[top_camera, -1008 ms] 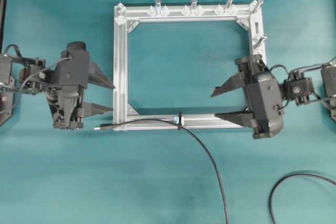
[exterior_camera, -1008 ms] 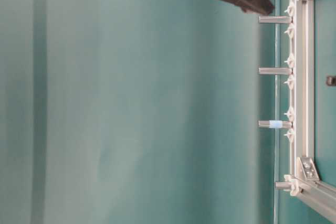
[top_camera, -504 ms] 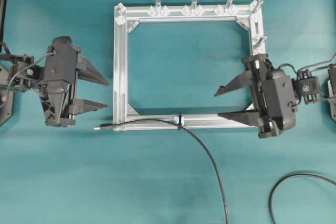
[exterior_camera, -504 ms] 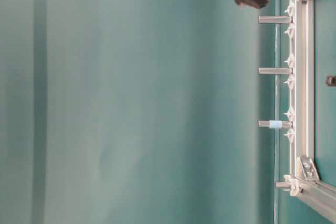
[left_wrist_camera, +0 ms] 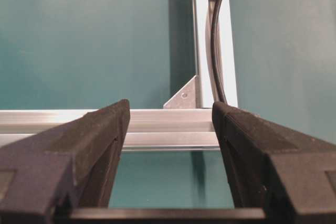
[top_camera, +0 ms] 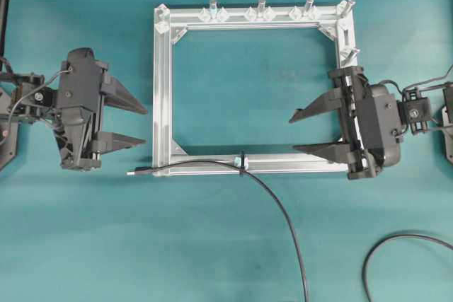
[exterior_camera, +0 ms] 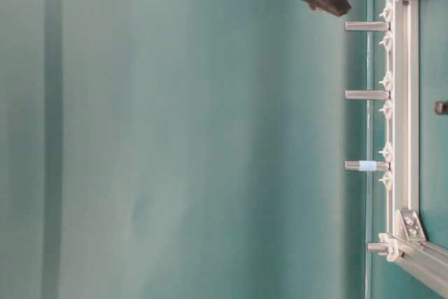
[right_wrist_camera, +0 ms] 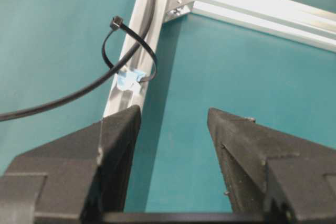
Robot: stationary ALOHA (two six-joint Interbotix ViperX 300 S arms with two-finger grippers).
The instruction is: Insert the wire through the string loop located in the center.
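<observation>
Overhead, we see a rectangular frame of ribbed silver aluminium bars [top_camera: 162, 90] lying flat on the matte teal worktop [top_camera: 233, 245], with triangular corner brackets and short upright silver pegs [top_camera: 261, 5] along its far bar. One peg in the table-level view wears a pale blue band [exterior_camera: 367, 166].

A long, thin, glossy black wire [top_camera: 283, 217] curves up from the near edge of the worktop, passes through the small black string loop [top_camera: 242, 161] tied round the middle of the near frame bar, and runs leftward along that bar. Its small rectangular silver-tipped plug [top_camera: 133, 172] rests just past the frame's near-left corner. In the right wrist view the loop [right_wrist_camera: 128, 51] reads as a thin plastic tie with a tiny square head, standing up over a pale bluish bit [right_wrist_camera: 129, 80] on the bar, the wire threaded through it.

Our left gripper [top_camera: 141, 126], of black moulded plastic with tapering wedge-shaped fingers, is spread wide and pinches nothing; it hangs beside the frame's left bar. Our right gripper [top_camera: 297, 134] is likewise spread wide and empty, its fingers pointing into the frame's right side.

We can read no writing or labels.

Compared with a second ago, the left gripper has drawn back from the frame, and the right gripper has shifted away to the right. The wire has not moved.
</observation>
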